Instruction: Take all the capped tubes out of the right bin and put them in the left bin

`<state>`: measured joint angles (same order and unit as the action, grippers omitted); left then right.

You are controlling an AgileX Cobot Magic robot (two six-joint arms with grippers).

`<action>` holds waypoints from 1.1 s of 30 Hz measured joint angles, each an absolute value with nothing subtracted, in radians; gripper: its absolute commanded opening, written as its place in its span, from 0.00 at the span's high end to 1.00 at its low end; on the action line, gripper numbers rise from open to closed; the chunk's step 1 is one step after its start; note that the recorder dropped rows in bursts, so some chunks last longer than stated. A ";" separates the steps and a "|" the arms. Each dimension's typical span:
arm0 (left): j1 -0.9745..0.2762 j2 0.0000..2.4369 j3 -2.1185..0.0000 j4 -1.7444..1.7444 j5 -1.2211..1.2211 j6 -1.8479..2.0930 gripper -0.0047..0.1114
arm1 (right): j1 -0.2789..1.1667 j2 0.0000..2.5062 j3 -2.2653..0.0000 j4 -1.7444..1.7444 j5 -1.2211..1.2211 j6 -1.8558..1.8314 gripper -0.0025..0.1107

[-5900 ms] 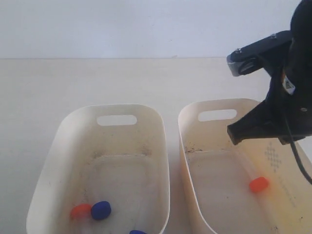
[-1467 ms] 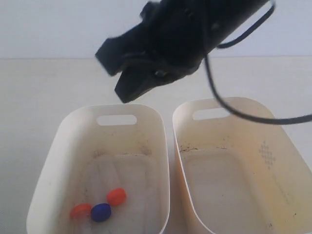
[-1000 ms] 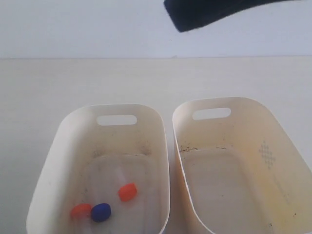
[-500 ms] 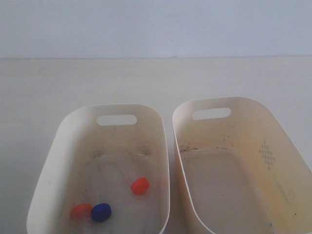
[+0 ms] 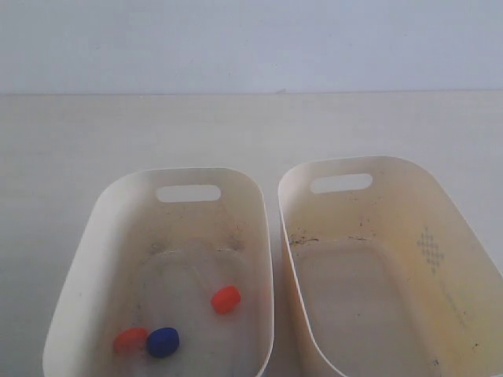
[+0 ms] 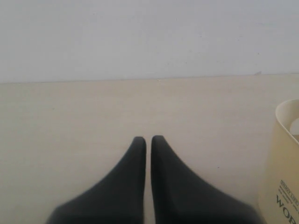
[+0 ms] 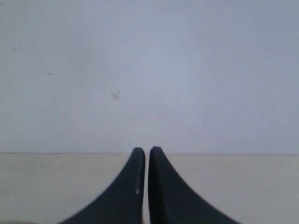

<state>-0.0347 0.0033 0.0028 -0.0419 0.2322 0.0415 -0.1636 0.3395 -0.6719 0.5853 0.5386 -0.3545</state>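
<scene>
The left bin [image 5: 118, 236] holds three capped tubes that show: one with an orange-red cap [image 5: 226, 299] near its middle, one with an orange-red cap [image 5: 130, 339] and one with a blue cap [image 5: 163, 342] side by side at its near end. Their clear bodies barely show. A second blue-capped tube is out of view. The right bin [image 5: 393, 204], marked by a diamond dot pattern [image 5: 431, 250], has no tube in it. Neither gripper appears in the exterior view. My left gripper [image 6: 148, 138] is shut over bare table. My right gripper [image 7: 147, 149] is shut and empty, facing the wall.
The two bins stand side by side on a pale tabletop [image 5: 236, 129], almost touching, with a white wall [image 5: 251, 43] behind. In the left wrist view a cream tub's outer wall [image 6: 282, 168] with printed letters stands beside the left gripper.
The right arm rose from over the left bin and left the exterior view. The orange-capped tube it dropped rolled a little to the right in the left bin and now lies still.
</scene>
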 measured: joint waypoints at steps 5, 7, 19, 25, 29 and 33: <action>-0.035 0.003 0.003 -0.042 0.232 0.041 0.92 | -0.193 0.130 -0.352 0.585 0.508 -0.354 0.95; -0.035 0.003 0.003 -0.042 0.232 0.041 0.92 | -0.195 0.089 -0.260 0.585 0.488 -0.354 0.95; -0.035 0.003 0.003 -0.042 0.232 0.041 0.92 | -0.197 0.018 -0.005 0.584 0.247 -0.440 0.95; -0.035 0.003 0.003 -0.042 0.232 0.041 0.92 | -0.197 0.006 -0.005 0.467 0.275 -0.340 0.95; -0.035 0.003 0.003 -0.042 0.232 0.041 0.92 | -0.197 0.005 -0.003 0.261 0.330 -0.125 0.95; -0.035 0.003 0.003 -0.042 0.232 0.041 0.92 | -0.197 0.005 0.001 0.185 0.338 -0.073 0.95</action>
